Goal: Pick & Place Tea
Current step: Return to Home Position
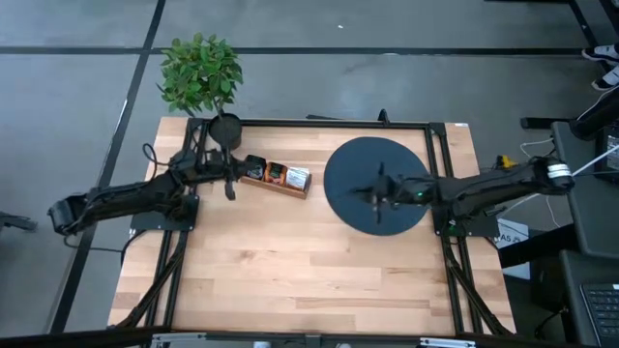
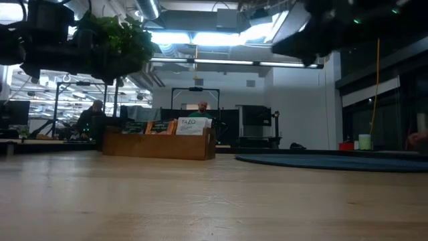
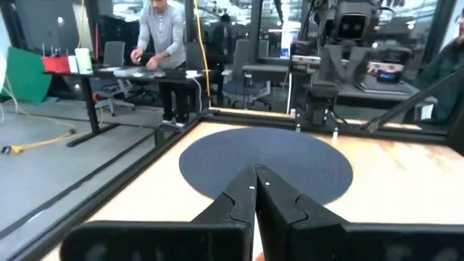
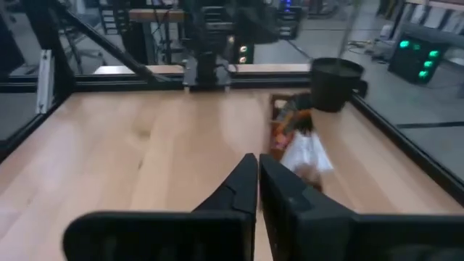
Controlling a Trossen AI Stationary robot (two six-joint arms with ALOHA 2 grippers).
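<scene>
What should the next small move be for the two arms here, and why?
Probably draw both arms back toward their bases. The small square tea sachets stand in the long wooden tray, none shows on the big black round disc or the wooden tabletop, and the left gripper and right gripper have their fingers shut on nothing.

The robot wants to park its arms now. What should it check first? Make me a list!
1. Left gripper shut, holding nothing: ok.
2. Right gripper shut, holding nothing: ok.
3. Tea sachets sitting in the wooden tray: ok.
4. No sachet lying on the black disc: ok.
5. No sachet lying loose on the table: ok.
</scene>
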